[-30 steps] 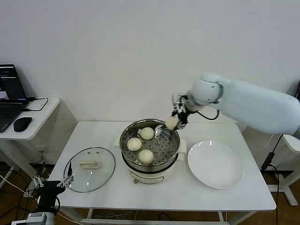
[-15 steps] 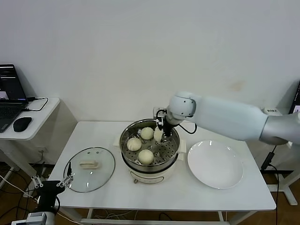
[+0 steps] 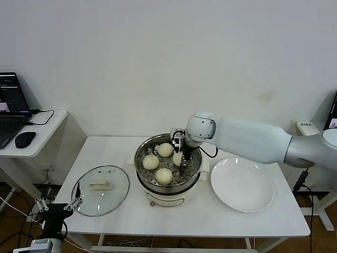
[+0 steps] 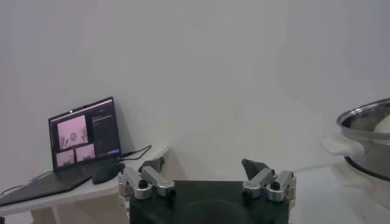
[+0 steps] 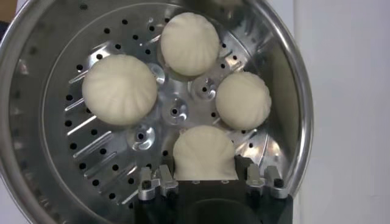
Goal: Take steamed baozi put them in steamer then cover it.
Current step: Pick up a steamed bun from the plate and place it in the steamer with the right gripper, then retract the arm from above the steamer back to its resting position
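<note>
The steamer [image 3: 141,153] stands mid-table on its cream base, with its perforated tray [image 5: 97,152] showing. Three baozi [image 3: 164,175] lie on the tray, also seen in the right wrist view [image 5: 119,90]. My right gripper [image 3: 181,154] reaches down inside the steamer and is opening around a fourth baozi [image 5: 204,152], low at the tray's right side [image 3: 177,158]. The glass cover [image 3: 100,184] lies flat on the table, left of the steamer. My left gripper [image 3: 58,208] is parked low off the table's front-left corner, open and empty [image 4: 207,176].
An empty white plate [image 3: 242,184] lies right of the steamer. A side desk at the left holds a laptop [image 3: 9,108] and a mouse [image 3: 25,139]. The left wrist view shows the steamer's rim [image 4: 372,134] and the laptop [image 4: 82,134].
My right arm has swung left from the steamer's far-right rim and come down into the pot with the baozi. The left arm has not moved.
</note>
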